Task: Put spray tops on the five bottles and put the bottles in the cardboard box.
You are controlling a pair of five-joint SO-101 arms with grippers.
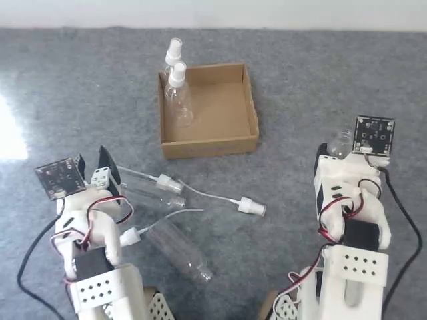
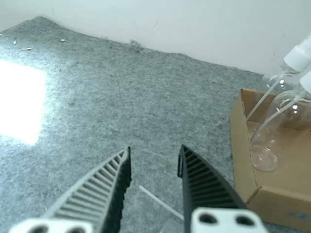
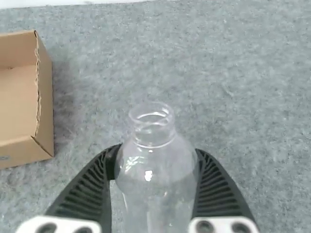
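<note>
- The left gripper (image 2: 153, 154) is open. Its two ribbed fingers stand parted with a clear gap and nothing between them.
- This gripper hangs over the grey mat (image 1: 320, 73), short of the front left corner of the cardboard box (image 1: 220, 143).
- The right gripper (image 3: 156, 152) is clamped on the body of an uncapped bottle (image 3: 150, 124), with one finger on each side. The neck of this bottle is open.
- In the high view the uncapped bottle is to the right of the cardboard box and apart from it.
- The cardboard box is open at the top and sits on the grey mat at the far middle of the table.
- A capped bottle (image 1: 180, 100) stands upright inside the box near its far left corner. It has a white spray top and a dip tube inside.
- A second capped bottle (image 1: 173, 57) stands upright directly behind the first, at the same corner.
- A slim bare bottle (image 1: 157, 197) lies on its side on the mat, between the left arm and the front of the box.
- A larger bare bottle (image 1: 181, 252) lies on its side nearer the arms.
- Three loose spray tops with tubes lie on the mat:
  - the first spray top (image 1: 167, 181) is just beside the slim bare bottle;
  - the second spray top (image 1: 253, 207) is farther right, apart from both bare bottles;
  - the third spray top (image 1: 130, 235) is just beside one end of the larger bare bottle. I cannot tell whether they touch.
</note>
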